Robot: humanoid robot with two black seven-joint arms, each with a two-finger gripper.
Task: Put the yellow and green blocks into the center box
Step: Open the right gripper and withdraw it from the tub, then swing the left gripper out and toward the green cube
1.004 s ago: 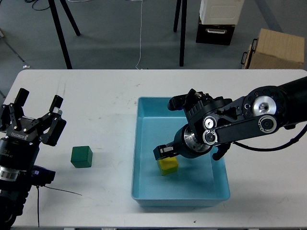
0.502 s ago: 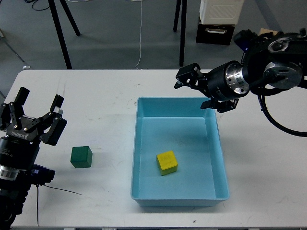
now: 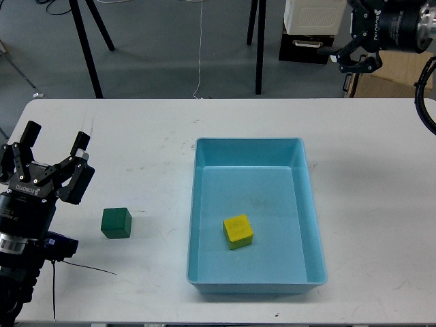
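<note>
The yellow block (image 3: 238, 231) lies inside the light blue box (image 3: 193, 225) at the table's center, toward its front. The green block (image 3: 116, 223) sits on the white table to the left of the box. My left gripper (image 3: 56, 142) is open and empty at the far left, a little behind and to the left of the green block. My right gripper (image 3: 357, 39) is raised at the top right, beyond the table's far edge, with its fingers apart and nothing between them.
A thin black strand sticks out from my left arm's wrist. Behind the table stand tripod legs (image 3: 87, 54), a white and black case (image 3: 310, 30) and a wooden cabinet (image 3: 395, 71).
My right gripper has let go of the yellow block in the box, then risen and swung back to the top right. The left arm and green block have not moved.
</note>
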